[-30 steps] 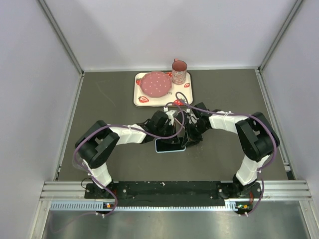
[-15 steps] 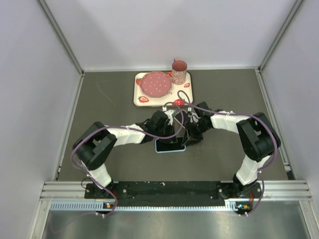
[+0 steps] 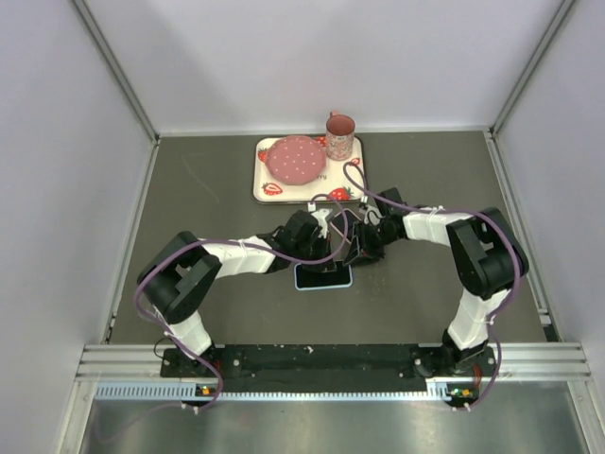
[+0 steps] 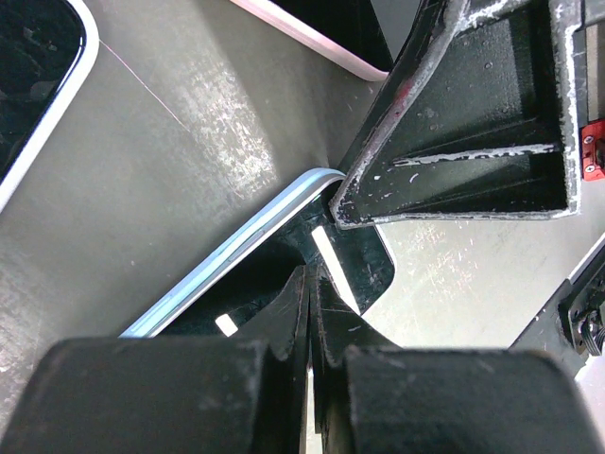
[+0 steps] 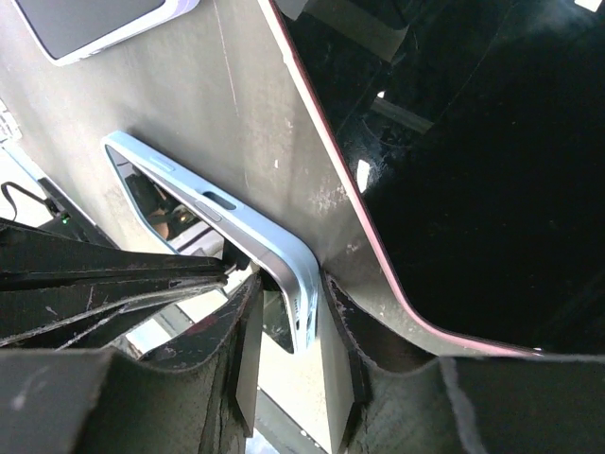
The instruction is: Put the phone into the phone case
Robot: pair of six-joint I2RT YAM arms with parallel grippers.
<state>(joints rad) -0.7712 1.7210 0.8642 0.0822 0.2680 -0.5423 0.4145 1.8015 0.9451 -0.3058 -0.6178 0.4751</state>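
A dark-screened phone (image 3: 322, 276) with a light blue rim lies flat near the table's middle; I cannot tell that rim from the phone case. Both grippers meet over its far edge. My left gripper (image 3: 333, 248) is shut, and in the left wrist view its closed tips (image 4: 310, 279) rest on the glossy face just inside the blue rim (image 4: 227, 255). My right gripper (image 5: 288, 284) stands open astride the phone's blue corner (image 5: 236, 222); there is a gap to one finger, while the other sits close against the edge. From the left wrist, the right gripper's finger (image 4: 454, 123) shows just past that corner.
A dark glossy slab with a pink rim (image 5: 454, 170) lies right beside the phone, and a pale-rimmed one (image 5: 95, 24) lies farther off; the arms hide only part of the pink-rimmed one from above. At the back stands a cream tray (image 3: 267, 189) with a pink plate (image 3: 295, 159) and a cup (image 3: 339, 134).
The right arm's wrist has drawn slightly toward the far side. The phone and the left arm have stayed put.
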